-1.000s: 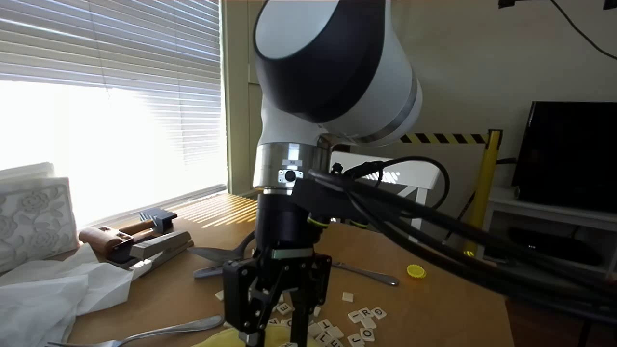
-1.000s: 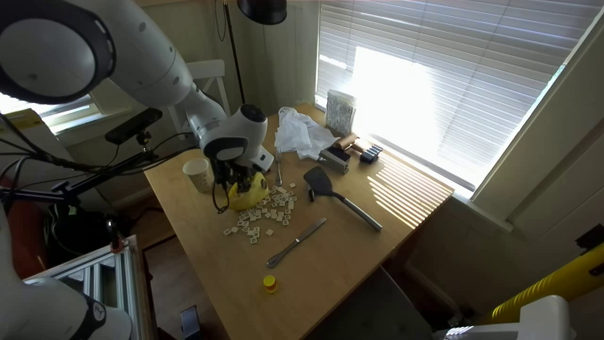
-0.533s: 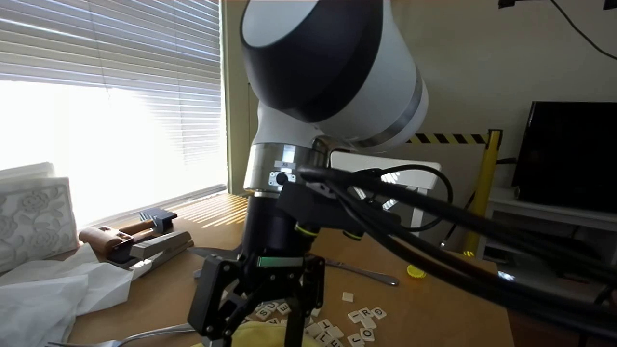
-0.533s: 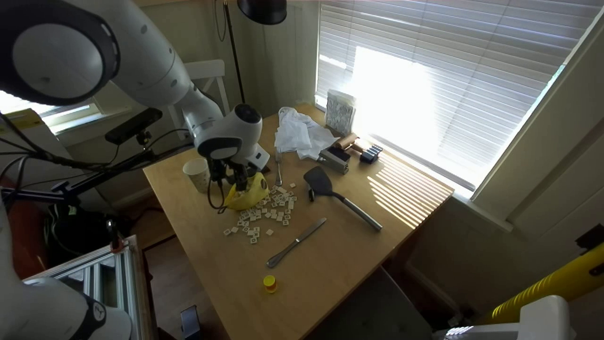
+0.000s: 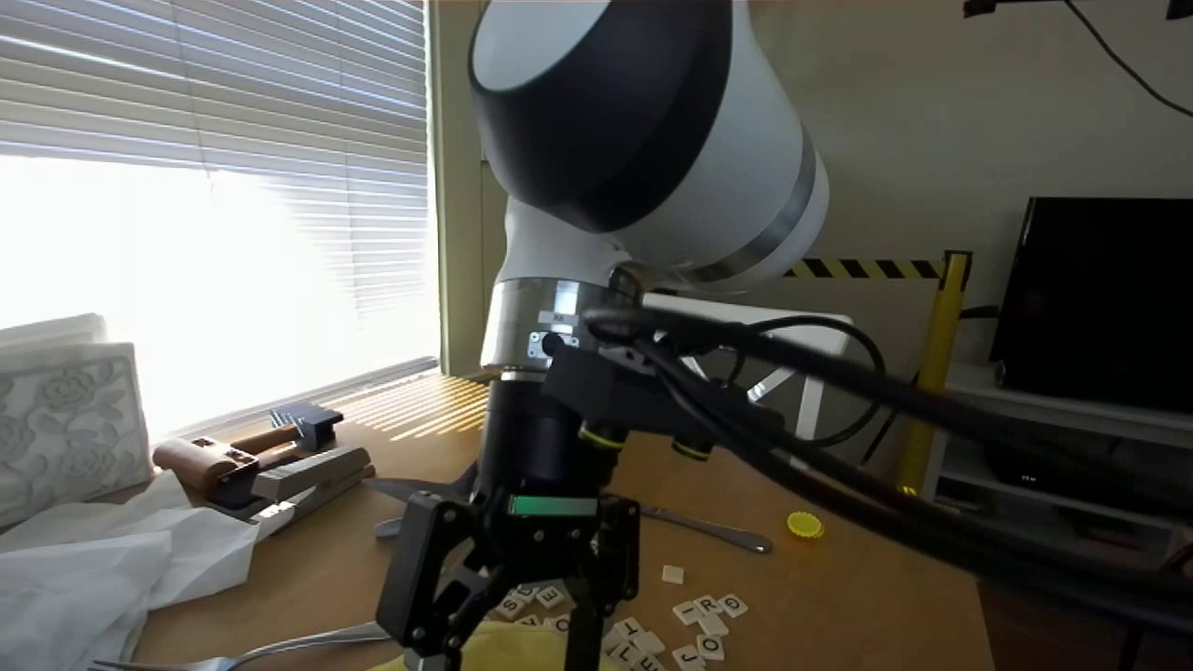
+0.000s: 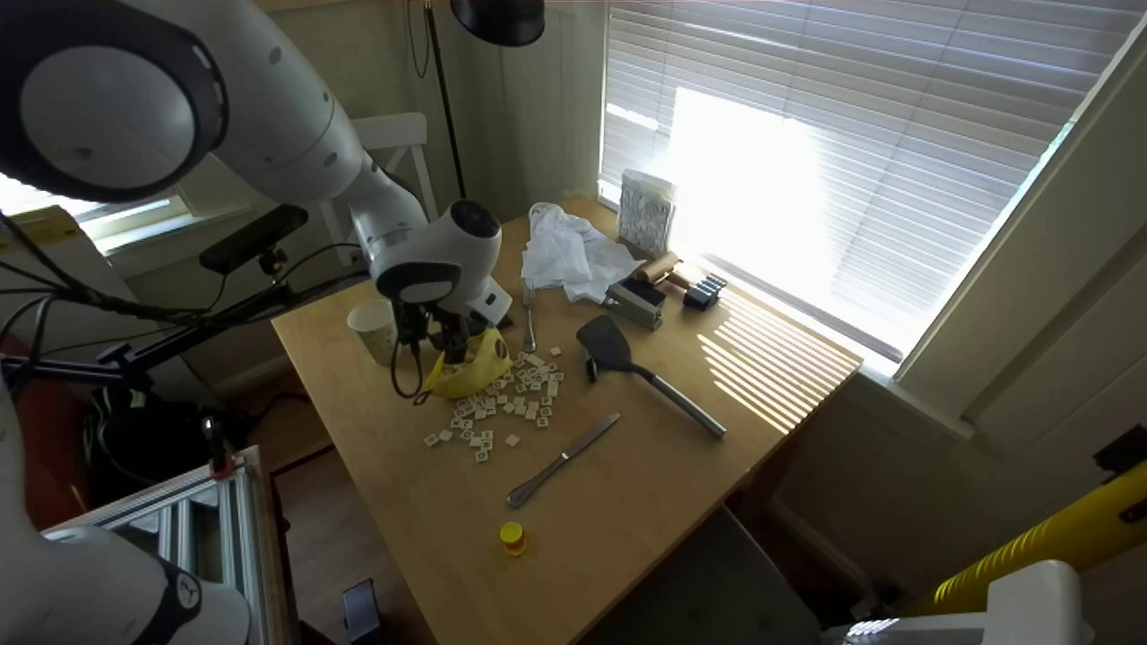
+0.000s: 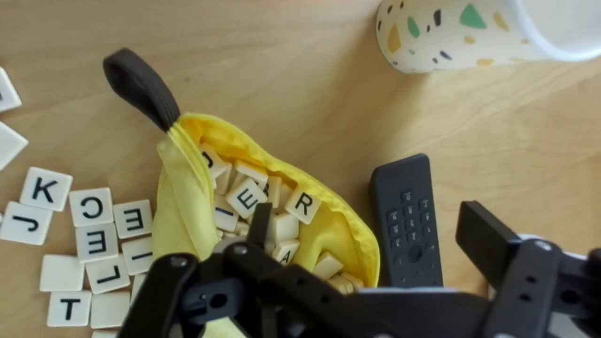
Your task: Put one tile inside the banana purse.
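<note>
– Where's the pouch (image 7: 185, 211)?
– On the table (image 6: 627, 511), nr the cup (image 7: 436, 33): yellow, gaping, w/ letter tiles (image 7: 303, 205) inside & loose tiles (image 7: 96, 241) strewn beside it.
– The gripper (image 7: 367, 220)?
– Fingers spread wide, one over the pouch's mouth, the other out past the remote (image 7: 408, 220).
– And the rm?
– Sun thru the blinds (image 6: 806, 54), stripes (image 6: 762, 358) on the table. Knife (image 6: 564, 459) & spatula (image 6: 623, 358) lie there too. TV (image 5: 1100, 298) on a white stand (image 5: 1072, 407), blk lamp (image 6: 502, 20) behind the table.

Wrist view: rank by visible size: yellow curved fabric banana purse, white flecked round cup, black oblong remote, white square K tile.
1. Banana purse, partly hidden
2. Flecked cup, cut by frame
3. Remote
4. K tile
</note>
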